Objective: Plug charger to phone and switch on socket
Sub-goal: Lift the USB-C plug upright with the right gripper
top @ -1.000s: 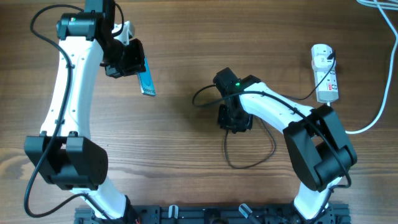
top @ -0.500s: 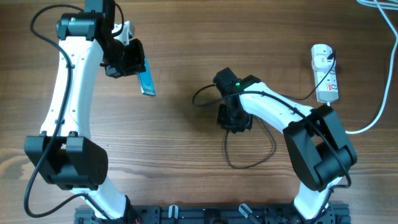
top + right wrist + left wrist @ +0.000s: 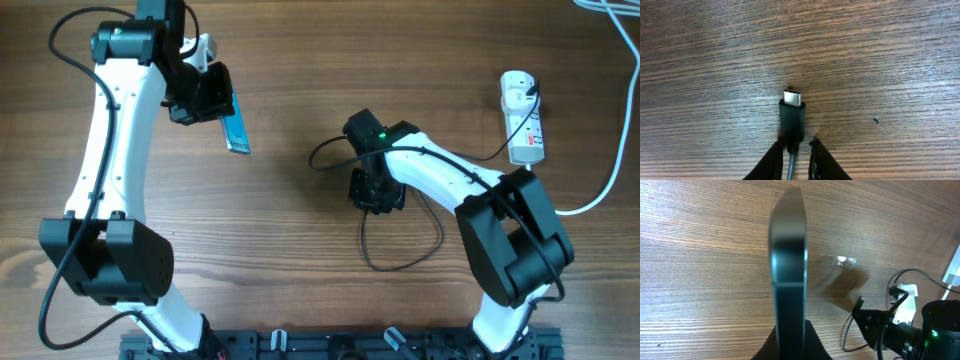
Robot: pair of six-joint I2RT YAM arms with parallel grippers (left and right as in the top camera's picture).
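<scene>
My left gripper (image 3: 207,97) is shut on the phone (image 3: 237,131) at the far left and holds it above the table, turquoise screen showing. In the left wrist view the phone (image 3: 788,275) stands edge-on between the fingers. My right gripper (image 3: 376,193) points down at mid-table. Its fingers (image 3: 797,150) are still part open around the charger just behind its connector tip (image 3: 792,112), which lies low over the wood and points away. The thin black charger cable (image 3: 402,262) loops behind the right arm. The white socket (image 3: 523,118) lies at the far right.
A pale thick cable (image 3: 612,170) runs down the right edge from the back. The right arm (image 3: 920,335) shows at the lower right of the left wrist view. Bare wood lies between the phone and the right gripper.
</scene>
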